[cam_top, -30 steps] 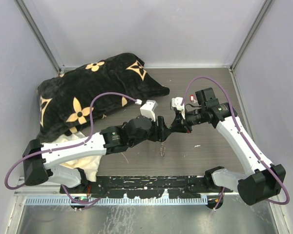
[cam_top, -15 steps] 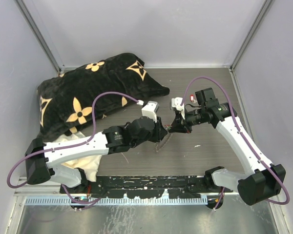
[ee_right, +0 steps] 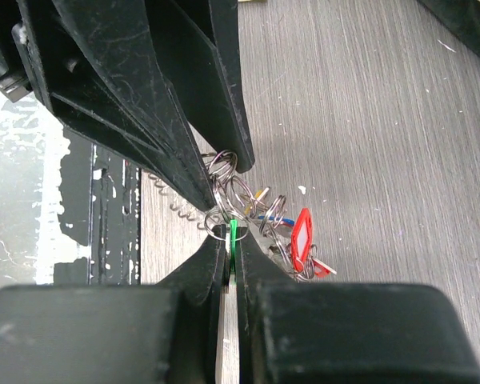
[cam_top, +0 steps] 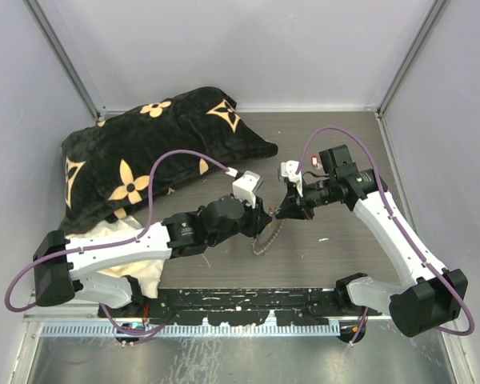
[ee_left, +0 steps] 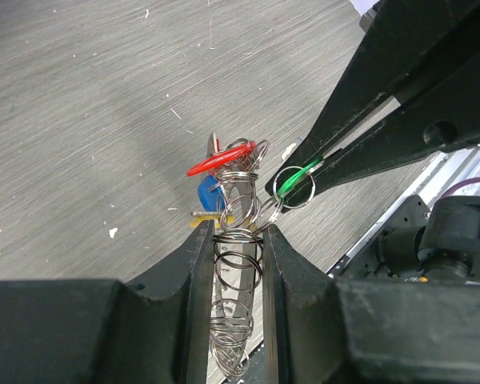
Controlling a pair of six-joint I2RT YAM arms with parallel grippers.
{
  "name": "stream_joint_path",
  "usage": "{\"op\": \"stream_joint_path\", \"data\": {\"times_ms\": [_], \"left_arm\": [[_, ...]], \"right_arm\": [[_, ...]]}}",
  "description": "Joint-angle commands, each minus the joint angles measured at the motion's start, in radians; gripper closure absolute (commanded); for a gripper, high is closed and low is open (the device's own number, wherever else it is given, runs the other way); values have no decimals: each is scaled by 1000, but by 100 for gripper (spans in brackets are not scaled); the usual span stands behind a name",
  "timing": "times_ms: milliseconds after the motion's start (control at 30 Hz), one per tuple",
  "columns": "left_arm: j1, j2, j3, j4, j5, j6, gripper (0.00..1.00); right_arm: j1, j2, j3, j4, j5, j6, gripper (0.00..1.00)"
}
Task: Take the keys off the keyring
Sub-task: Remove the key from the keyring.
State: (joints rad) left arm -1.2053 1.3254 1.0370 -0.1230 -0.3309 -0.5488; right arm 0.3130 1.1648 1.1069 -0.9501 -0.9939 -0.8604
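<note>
Keyring (cam_top: 266, 238) first: the springy silver coil is held over the table (cam_top: 336, 264) just right of the black flowered pillow (cam_top: 144, 152). It sits past the pillow's right-hand corner and a little nearer the arm bases, caught where the two grippers meet. The left arm lies low and long along the pillow's near edge, its elbow close to the pillow and its forearm reaching out beyond that corner. The left gripper (ee_left: 238, 238) has its two fingers pressed against either side of the coil, pinching the wire loops, and more coil trails back between the fingers toward the wrist. The right arm comes in from the side far from the pillow. Its forearm slants up the table and its wrist is bent, so the right gripper (ee_right: 232, 240) points back toward the pillow, almost tip to tip with the left one. Its fingers are squeezed together on the green key (ee_right: 233, 230), whose thin green head shows edge-on between them, a small split ring beside it. The other keys (ee_left: 216, 172), a red head, a blue one and something yellowish, bunch on the coil just past the left fingertips, on the side away from the pillow. Whether the coil's lowest end touches the table I cannot tell.
</note>
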Motion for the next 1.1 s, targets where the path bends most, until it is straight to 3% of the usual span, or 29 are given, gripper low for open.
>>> {"op": "stream_joint_path", "data": {"times_ms": [0, 633, 1067], "left_arm": [[0, -48, -47, 97, 13, 134, 100], [129, -103, -200, 330, 334, 266, 100], [160, -72, -236, 394, 384, 304, 100]], "right_arm": [[-3, -31, -1, 13, -47, -26, 99], [3, -24, -50, -10, -69, -130, 99], [11, 9, -84, 77, -27, -70, 98]]}}
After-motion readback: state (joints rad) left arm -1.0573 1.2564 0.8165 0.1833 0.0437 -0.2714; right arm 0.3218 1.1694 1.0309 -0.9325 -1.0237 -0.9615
